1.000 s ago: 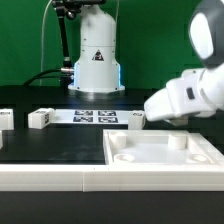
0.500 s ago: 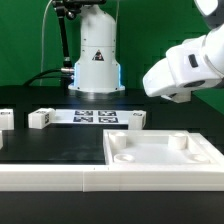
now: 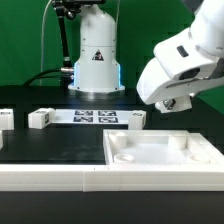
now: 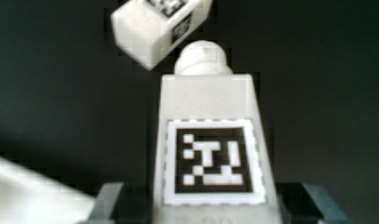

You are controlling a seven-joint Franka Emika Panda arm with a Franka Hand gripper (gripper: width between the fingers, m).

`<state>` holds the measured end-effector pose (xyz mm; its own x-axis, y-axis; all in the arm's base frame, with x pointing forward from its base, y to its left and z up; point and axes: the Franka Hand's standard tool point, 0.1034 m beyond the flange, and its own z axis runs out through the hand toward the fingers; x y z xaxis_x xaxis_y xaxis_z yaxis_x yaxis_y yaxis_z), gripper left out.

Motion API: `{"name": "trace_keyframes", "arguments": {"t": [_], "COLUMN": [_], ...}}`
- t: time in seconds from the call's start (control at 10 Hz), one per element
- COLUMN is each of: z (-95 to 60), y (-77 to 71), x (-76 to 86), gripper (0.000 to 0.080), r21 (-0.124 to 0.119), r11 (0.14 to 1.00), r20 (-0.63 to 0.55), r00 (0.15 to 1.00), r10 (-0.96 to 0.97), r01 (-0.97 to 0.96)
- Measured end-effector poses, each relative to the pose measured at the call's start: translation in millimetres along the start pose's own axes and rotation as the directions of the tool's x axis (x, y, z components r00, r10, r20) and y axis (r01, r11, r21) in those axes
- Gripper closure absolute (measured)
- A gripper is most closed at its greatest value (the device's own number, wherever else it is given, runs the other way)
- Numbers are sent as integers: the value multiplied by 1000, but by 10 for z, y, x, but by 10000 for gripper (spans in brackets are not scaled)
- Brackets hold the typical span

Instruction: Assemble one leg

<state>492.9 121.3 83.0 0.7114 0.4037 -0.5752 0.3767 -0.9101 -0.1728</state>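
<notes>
In the wrist view my gripper [image 4: 211,203] is shut on a leg [image 4: 211,110], a white oblong block with a black-and-white tag on its face and a round peg at its far end. A grey finger [image 4: 111,200] presses each side of it. A second leg [image 4: 157,30] lies on the black table beyond it. In the exterior view my gripper [image 3: 176,103] hangs above the table, just behind the tabletop [image 3: 165,152]; the held leg shows below the hand there.
More loose legs lie on the table at the exterior view's left [image 3: 40,118], far left edge [image 3: 4,119] and middle [image 3: 132,120]. The marker board [image 3: 95,116] lies between them. The robot base [image 3: 96,55] stands behind. A white corner [image 4: 15,192] shows beside my gripper.
The arm has risen from table level behind the tabletop and the hand has tilted, now hanging higher above the table. The loose legs and the tabletop have not moved.
</notes>
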Motion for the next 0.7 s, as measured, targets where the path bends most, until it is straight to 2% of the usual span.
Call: {"name": "trace_keyframes", "arguments": {"t": [0.2,0.4,0.5,0.6,0.7], "z": [-192,-386,-436,-412,-435], "y": [87,99,100,111,147], "x": [34,62,54,40,94], "gripper": [508,508,508,508,508], "r21": [-10,-41,-63,-74,-86], "r11": [1000,999,998,997,996], "r20": [-73,-196,-280,-324,-399], "r00": [997,980,960,946,917], "r10": [4,12,8,2,-1], "r01": [-5,-20,-27,-27,-36]}}
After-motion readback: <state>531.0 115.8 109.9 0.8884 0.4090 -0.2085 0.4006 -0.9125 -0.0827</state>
